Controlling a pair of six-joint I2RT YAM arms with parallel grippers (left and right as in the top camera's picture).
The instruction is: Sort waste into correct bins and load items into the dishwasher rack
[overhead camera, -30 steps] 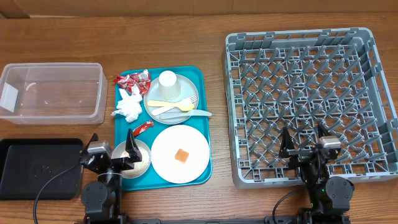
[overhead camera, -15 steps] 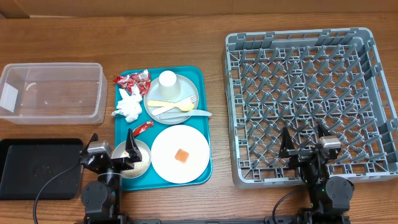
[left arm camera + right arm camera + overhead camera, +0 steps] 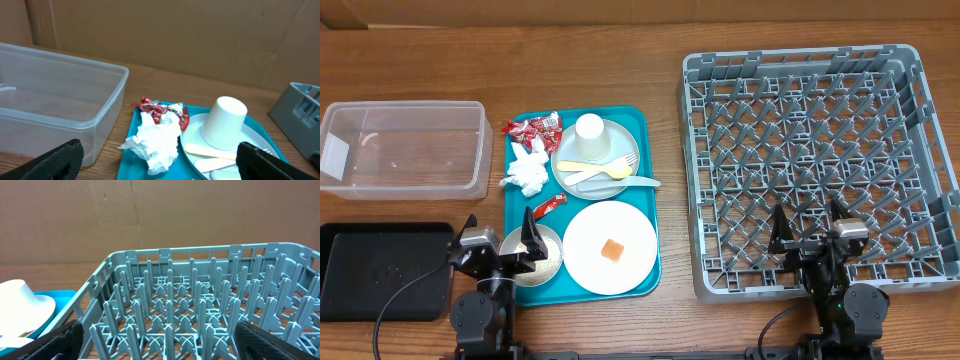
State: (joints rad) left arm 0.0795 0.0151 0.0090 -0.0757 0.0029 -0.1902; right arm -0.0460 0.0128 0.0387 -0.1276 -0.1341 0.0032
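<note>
The left claw (image 3: 501, 226) sat at the near edge of the table, its two fingers spread wide with nothing between them. The right claw (image 3: 806, 222) was spread wide and empty too, just over the near wall of the big grey rack (image 3: 790, 58). No dishes were in the rack. The dishes and wrappers lay on the teal tray (image 3: 646, 180). A white cup (image 3: 590, 132) stood upside down on the grey plate (image 3: 570, 150), beside a yellow spoon (image 3: 595, 168) and a white fork (image 3: 620, 183). The orange cube (image 3: 612, 249) sat on the pale plate (image 3: 595, 225). The small bowl (image 3: 546, 256) was partly hidden by the left claw, and it may have held rice. Red wrappers (image 3: 532, 127) and the crumpled napkin (image 3: 528, 171) lay by the grey plate. The clear tub (image 3: 410, 104) and the black tray (image 3: 380, 270) sat to the left.
</note>
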